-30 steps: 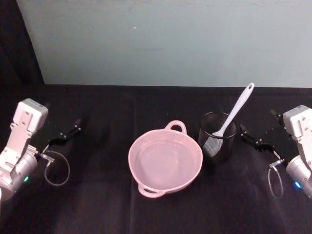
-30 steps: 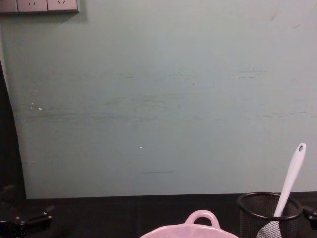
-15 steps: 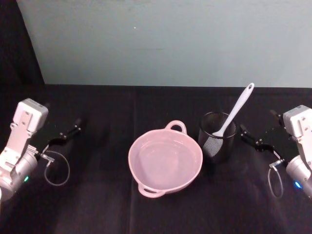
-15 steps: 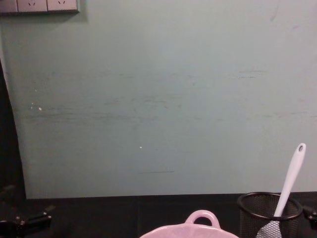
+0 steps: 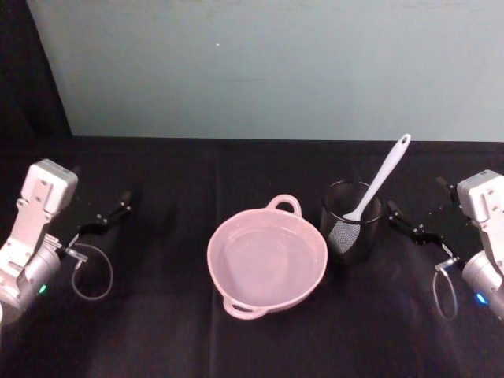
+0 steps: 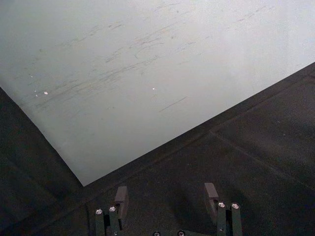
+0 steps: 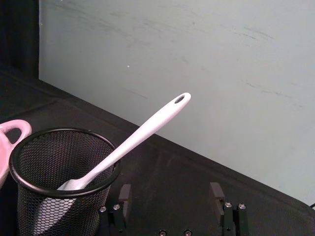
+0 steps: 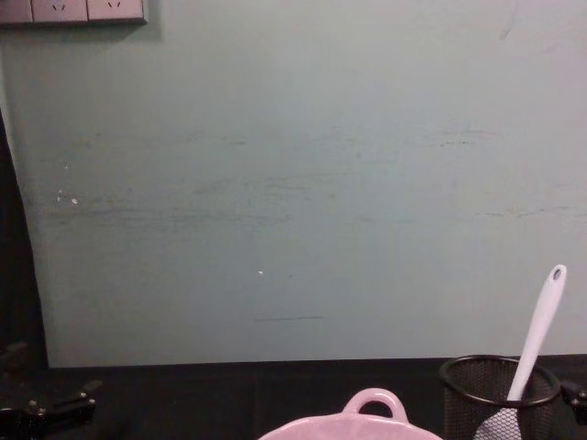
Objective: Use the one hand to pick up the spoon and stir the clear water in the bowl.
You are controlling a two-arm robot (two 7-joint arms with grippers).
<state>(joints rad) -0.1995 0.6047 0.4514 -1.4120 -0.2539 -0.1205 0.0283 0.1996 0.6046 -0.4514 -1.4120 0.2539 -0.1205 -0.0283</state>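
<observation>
Veiled and cropped
Half-veiled behind the wall of the mesh cup, the blade of the spoon; at the chest view's lower edge, the bowl and the cup both cropped; water too clear to make out.

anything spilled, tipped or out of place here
Nothing stands out: the bowl sits upright with no spill around it, the spoon leans in the upright mesh cup, and the left gripper and right gripper hang open at either side.
</observation>
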